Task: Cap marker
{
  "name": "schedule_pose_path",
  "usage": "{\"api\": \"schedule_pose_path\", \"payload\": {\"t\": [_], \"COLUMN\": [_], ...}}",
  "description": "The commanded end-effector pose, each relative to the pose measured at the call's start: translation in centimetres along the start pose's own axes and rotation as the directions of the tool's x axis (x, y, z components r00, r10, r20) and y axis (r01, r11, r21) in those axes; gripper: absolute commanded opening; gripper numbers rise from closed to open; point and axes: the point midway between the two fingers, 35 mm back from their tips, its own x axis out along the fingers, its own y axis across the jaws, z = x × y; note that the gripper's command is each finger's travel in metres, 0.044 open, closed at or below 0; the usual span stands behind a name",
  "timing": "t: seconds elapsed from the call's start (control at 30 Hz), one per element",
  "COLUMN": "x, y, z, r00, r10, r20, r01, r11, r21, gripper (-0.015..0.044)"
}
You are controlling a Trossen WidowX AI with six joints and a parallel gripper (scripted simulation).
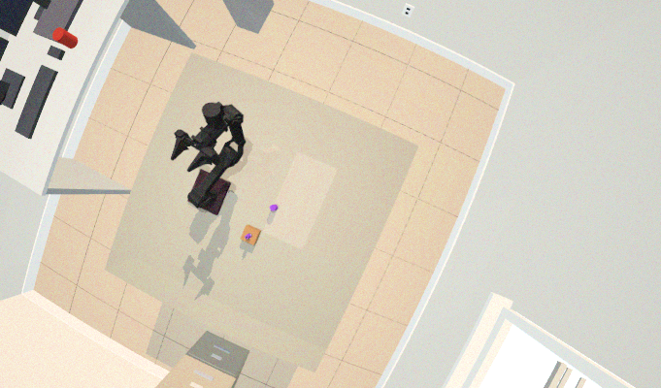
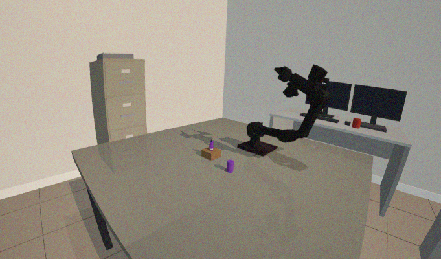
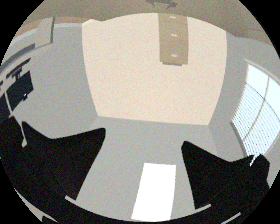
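Note:
The purple marker (image 1: 248, 236) (image 2: 211, 145) stands upright, dark tip up, in the orange-brown holder block (image 1: 254, 232) (image 2: 212, 155). The purple cap (image 1: 274, 208) (image 2: 230, 166) stands upright on the table (image 1: 354, 194) (image 2: 184, 201), apart from the block, on the side nearer the exterior camera. My black gripper (image 1: 181, 165) (image 2: 279, 81) (image 3: 144, 137) is open and empty, with its fingers wide apart. It is raised high above the table, well away from marker and cap. The wrist view looks at the walls and shows neither marker nor cap.
The arm's dark base (image 1: 219, 196) (image 2: 257, 149) stands on the table near the holder block. Off the table are a desk with monitors (image 2: 378, 101) and a red mug (image 1: 65, 38) (image 2: 356, 123), and a filing cabinet (image 2: 125, 94) (image 3: 173, 42).

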Motion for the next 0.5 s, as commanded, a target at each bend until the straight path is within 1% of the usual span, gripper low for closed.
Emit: {"api": "schedule_pose_path", "payload": {"t": [0.0,0.07,0.17,0.3,0.47], "x": [0.2,1.9,6.1,11.3,17.9], "y": [0.1,1.2,3.0,3.8,2.5], "z": [-0.1,-0.5,-1.1,-0.6,1.6], "r00": [1.000,0.997,0.971,0.903,0.748], "r10": [-0.005,-0.045,-0.141,-0.263,-0.413], "r20": [0.007,0.064,0.191,0.339,0.520], "r01": [0.005,0.038,0.085,0.082,-0.021], "r11": [1.000,0.995,0.958,0.881,0.768], "r21": [0.010,0.094,0.275,0.466,0.640], "gripper": [0.0374,0.0321,0.0248,0.0248,0.0248]}}
